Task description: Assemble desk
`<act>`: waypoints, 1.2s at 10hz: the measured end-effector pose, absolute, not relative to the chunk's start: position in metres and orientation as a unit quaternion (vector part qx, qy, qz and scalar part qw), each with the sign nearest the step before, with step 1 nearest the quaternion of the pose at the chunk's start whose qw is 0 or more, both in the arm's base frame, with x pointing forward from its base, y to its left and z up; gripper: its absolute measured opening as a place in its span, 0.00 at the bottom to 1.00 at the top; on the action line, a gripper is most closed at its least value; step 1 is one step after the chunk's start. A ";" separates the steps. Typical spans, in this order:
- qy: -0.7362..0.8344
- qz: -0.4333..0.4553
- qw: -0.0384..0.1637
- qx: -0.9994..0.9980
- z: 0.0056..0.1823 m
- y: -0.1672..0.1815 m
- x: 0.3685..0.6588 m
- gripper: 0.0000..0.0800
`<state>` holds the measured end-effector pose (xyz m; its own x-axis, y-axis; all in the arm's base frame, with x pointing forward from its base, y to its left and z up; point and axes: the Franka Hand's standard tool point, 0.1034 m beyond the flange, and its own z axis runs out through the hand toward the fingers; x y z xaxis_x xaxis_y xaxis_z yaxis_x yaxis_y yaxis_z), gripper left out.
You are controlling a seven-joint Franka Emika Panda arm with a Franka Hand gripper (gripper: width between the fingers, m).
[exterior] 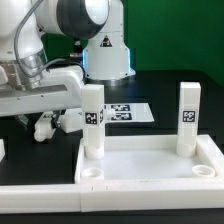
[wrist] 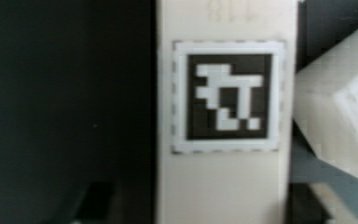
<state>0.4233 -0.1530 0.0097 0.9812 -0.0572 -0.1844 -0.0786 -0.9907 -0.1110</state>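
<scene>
Now, tagged leg [wrist: 226,110] upright beside hand [wrist: 224,205], on tabletop [exterior: 140,185] corner.

White tabletop [exterior: 150,162], white legs [exterior: 187,140] with black-and-white square tags [wrist: 226,95]

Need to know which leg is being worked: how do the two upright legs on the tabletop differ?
The leg at the exterior view's left stands beside the arm; the leg at the exterior view's right stands clear. Another leg, lying on the table, fills the wrist view between the claw's fingers; the right upright one can't be made out there. Shared: both white, upright at the tabletop's far corners, tag facing the exterior camera.
</scene>
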 end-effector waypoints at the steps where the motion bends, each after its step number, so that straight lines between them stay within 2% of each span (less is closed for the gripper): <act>1: 0.034 0.090 0.059 -0.994 0.010 -0.153 0.424 0.35; 5: -0.269 0.067 0.048 -0.960 0.030 -0.173 0.445 0.36; 7: -0.327 0.048 0.035 -0.943 0.046 -0.167 0.449 0.36; 9: -0.387 0.052 0.041 -0.920 0.040 -0.172 0.444 0.36; 12: -0.452 0.048 0.045 -0.889 0.042 -0.171 0.442 0.36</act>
<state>0.4422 -0.1714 0.0416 0.5861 0.8090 -0.0449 0.8003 -0.5867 -0.1237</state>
